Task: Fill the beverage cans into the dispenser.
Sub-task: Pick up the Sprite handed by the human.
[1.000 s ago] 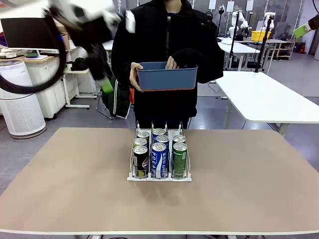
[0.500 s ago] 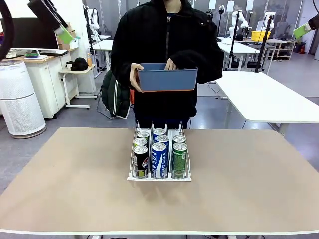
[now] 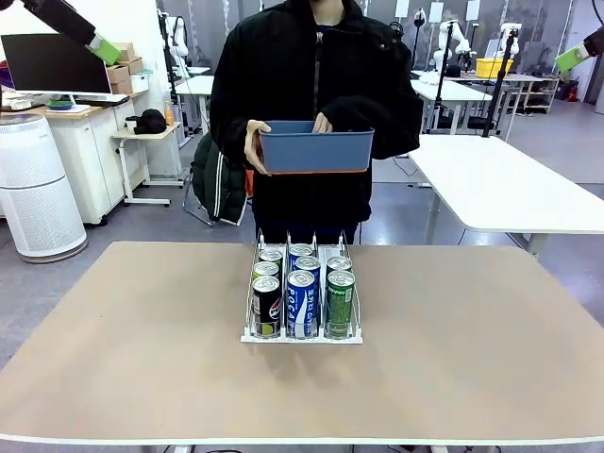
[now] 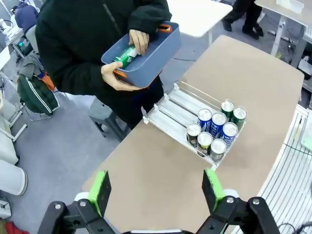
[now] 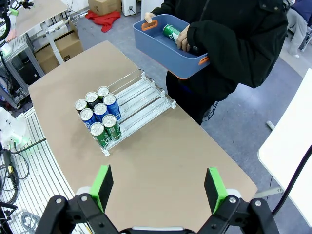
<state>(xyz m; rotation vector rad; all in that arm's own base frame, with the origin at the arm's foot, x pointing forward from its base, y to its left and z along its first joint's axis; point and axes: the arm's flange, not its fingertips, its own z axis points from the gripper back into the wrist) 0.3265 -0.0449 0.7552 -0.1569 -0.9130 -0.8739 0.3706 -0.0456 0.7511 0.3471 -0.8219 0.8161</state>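
Two end effectors hang high over the surface, well apart from everything on it. On the left, the left end effector has its jaws spread wide with nothing between them. It looks down at the far left stretch of the surface.

At the middle sits the dispenser, its lanes running from the far edge toward the near edge. Eight cans stand upright in it, three in each of two lanes and two in the third, packed at the near end. The far half of each lane is bare.

Beyond the far edge a person holds a blue bin at chest height, above and behind the dispenser. One green can lies on its side in the bin, its long axis roughly along the bin's length. The person's hand rests on it.

On the right, the right end effector is likewise wide open and empty, above the near right stretch of the surface.

The coming move likely turns on that green can. It lies ahead of and below both end effectors, toward the far edge. Neither arm looks clearly nearer to it, and the person's hand is closest of all.
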